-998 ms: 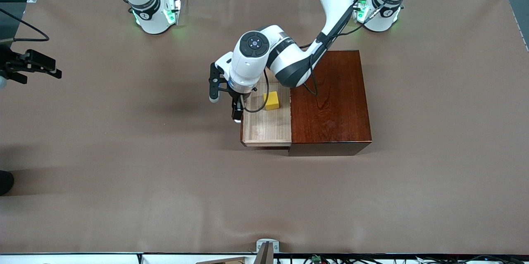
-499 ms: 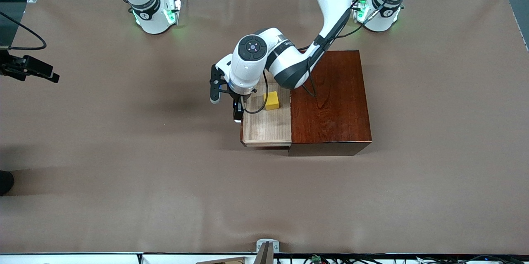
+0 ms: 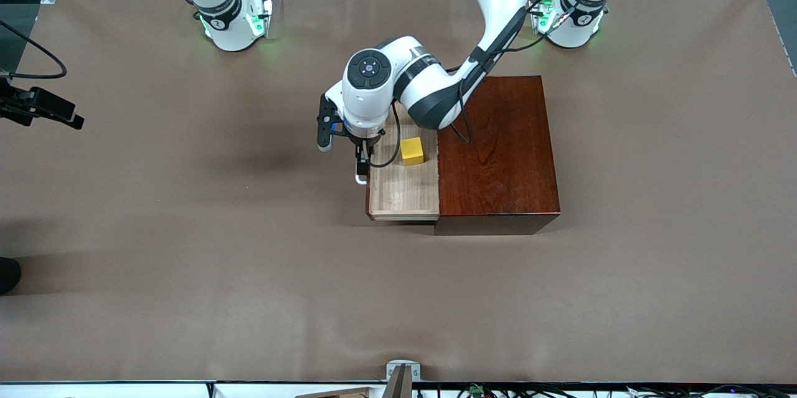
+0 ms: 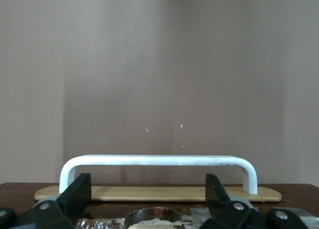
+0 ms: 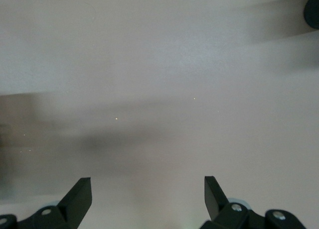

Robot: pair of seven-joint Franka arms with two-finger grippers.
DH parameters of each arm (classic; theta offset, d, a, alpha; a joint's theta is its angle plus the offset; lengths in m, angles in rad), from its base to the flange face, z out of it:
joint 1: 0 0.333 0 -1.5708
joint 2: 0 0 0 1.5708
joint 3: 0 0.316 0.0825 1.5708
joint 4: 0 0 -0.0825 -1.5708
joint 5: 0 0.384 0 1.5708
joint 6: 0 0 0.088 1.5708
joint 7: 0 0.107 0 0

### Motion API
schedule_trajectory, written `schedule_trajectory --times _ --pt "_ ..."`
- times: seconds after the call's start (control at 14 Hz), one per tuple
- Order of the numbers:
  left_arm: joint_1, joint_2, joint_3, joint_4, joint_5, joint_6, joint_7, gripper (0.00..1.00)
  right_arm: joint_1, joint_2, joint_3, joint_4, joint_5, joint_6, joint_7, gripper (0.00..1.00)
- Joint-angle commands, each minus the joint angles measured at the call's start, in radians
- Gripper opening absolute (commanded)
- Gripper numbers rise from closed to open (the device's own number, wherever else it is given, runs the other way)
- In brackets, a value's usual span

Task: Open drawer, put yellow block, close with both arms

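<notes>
Bench [image 3: 187, 298], covered in brown cloth, is carrying one glossy reddish-brown wooden box [image 3: 498, 155] near its middle. The drawer [image 3: 401, 189], a pale-wood tray, is standing pulled out of the box toward the right arm's end of the bench, roughly half its length showing in the front view. The yellow block [image 3: 411, 151] is sitting inside the drawer, on the tray floor, close to the box's opening and farther from the front camera than the bare stretch of the tray. The white loop handle [image 3: 360, 172] is projecting from the drawer's dark front; the left tool [image 3: 361, 155] is hovering just short of this handle, well above the bench. In the left wrist view the handle [image 4: 158, 167] is lying across the frame just past the left tool [image 4: 148, 196], whose two fingers [image 4: 75, 194] are standing wide apart and gripping nothing (the handle is not between them). The right tool [image 3: 40, 105], at the edge of the front view over the right arm's end of the bench, is waiting in the air; its wrist view is showing the right tool [image 5: 148, 196] spread wide and empty above bare bench cloth.
</notes>
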Motion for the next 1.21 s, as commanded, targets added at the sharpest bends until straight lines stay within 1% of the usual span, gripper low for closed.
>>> schedule_trajectory --times 0.0,0.43,0.78,1.0,1.14 --pt "-0.004 -0.042 0.014 -0.015 0.034 -0.104 0.009 1.00 -0.010 -0.013 0.005 -0.002 -0.012 -0.032 0.006 1.00" --pt "0.004 -0.085 0.014 -0.017 0.158 -0.230 0.009 1.00 -0.010 -0.010 0.007 -0.002 -0.014 -0.030 0.005 1.00" --pt "0.008 -0.079 0.020 -0.020 0.166 -0.236 0.007 1.00 -0.007 -0.010 0.007 -0.005 -0.018 -0.035 0.002 1.00" --pt "0.008 -0.074 0.031 -0.022 0.166 -0.236 0.006 1.00 -0.012 -0.012 0.005 -0.002 -0.031 -0.052 -0.056 1.00" --pt "0.008 -0.073 0.033 -0.031 0.171 -0.240 0.006 1.00 -0.029 -0.013 0.007 -0.002 -0.029 -0.050 -0.057 1.00"
